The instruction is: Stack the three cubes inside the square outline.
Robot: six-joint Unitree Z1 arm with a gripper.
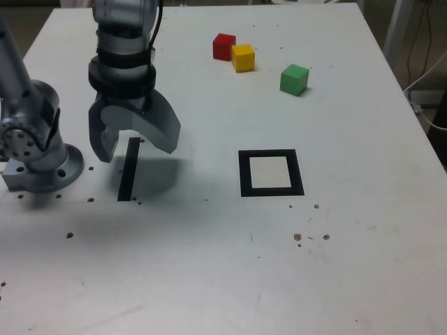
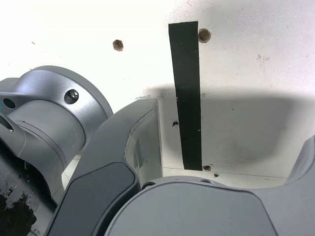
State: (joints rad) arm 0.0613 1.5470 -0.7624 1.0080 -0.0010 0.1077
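- At the exterior view's left, the pincer (image 1: pixel 133 149) hangs over the white tabletop (image 1: pixel 209 279) with jaws spread wide, holding nothing, a black strip (image 1: pixel 128 169) below it.
- Toward the middle, well apart from the pincer, lies the square outline (image 1: pixel 271 173), bare inside.
- Farther back, the red cube (image 1: pixel 224 47) touches the yellow cube (image 1: pixel 243 57); the green cube (image 1: pixel 294 79) sits rightmost.

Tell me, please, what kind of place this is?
Probably a robotics lab bench: a white table with screw holes, a bolted arm base, taped marks like the square outline, and cables beside it.
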